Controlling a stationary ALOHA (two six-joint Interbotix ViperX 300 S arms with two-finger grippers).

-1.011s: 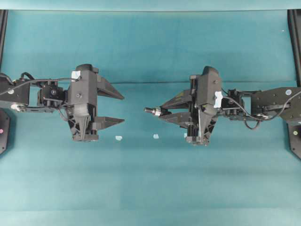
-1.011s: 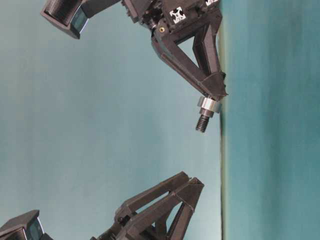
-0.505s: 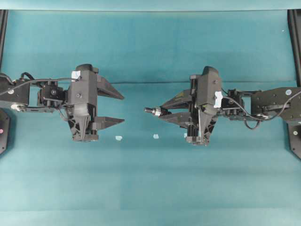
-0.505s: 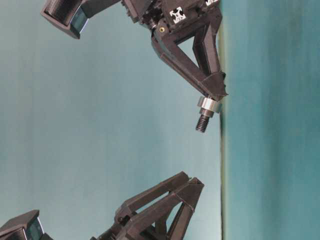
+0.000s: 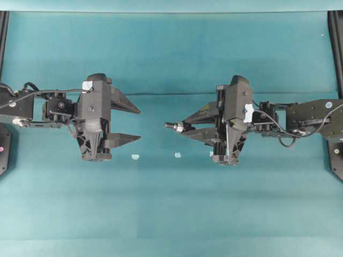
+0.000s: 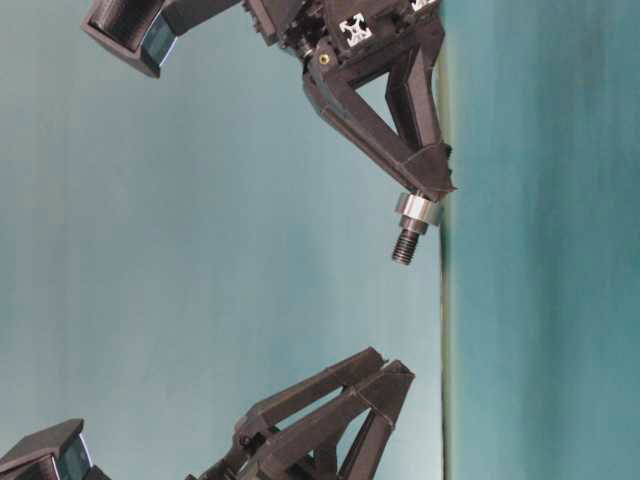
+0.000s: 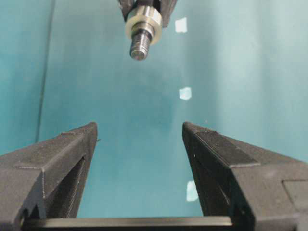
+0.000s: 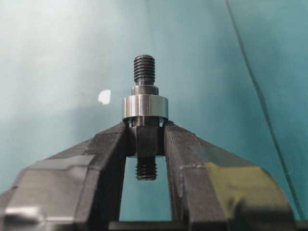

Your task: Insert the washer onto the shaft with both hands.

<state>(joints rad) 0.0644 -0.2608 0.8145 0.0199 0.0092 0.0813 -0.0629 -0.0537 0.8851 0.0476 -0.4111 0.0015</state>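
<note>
The slim dark grey metal shaft [image 8: 145, 126], stepped along its length and threaded at both ends, is clamped at its thicker middle section by the black right pincer [image 8: 145, 144], whose long pointed fingers [image 8: 108, 149] press on it from both sides. The thick round silver-grey metal washer [image 8: 145, 106] sits on the shaft, just past the fingertips, with the threaded tip sticking out beyond it. The washer is bright and smooth, with a shiny band around its rim; the thread above it is darker and finely ridged.

In the overhead view the shaft [image 5: 172, 126] points level toward the black left pincer [image 5: 134, 124], which stands well apart from it with its fingers spread wide and nothing between them. From the left wrist view the washer [image 7: 143, 22] and the threaded end show ahead, beyond the open fingertips [image 7: 79, 144].

The desk [image 5: 171, 203] is covered with a plain teal cloth with a faint crease line across it. Three tiny pale bluish-white square chips [image 5: 135, 157] lie on the cloth in a row between the two arms. Black frame rails [image 5: 336, 43] stand at the desk's edges.
</note>
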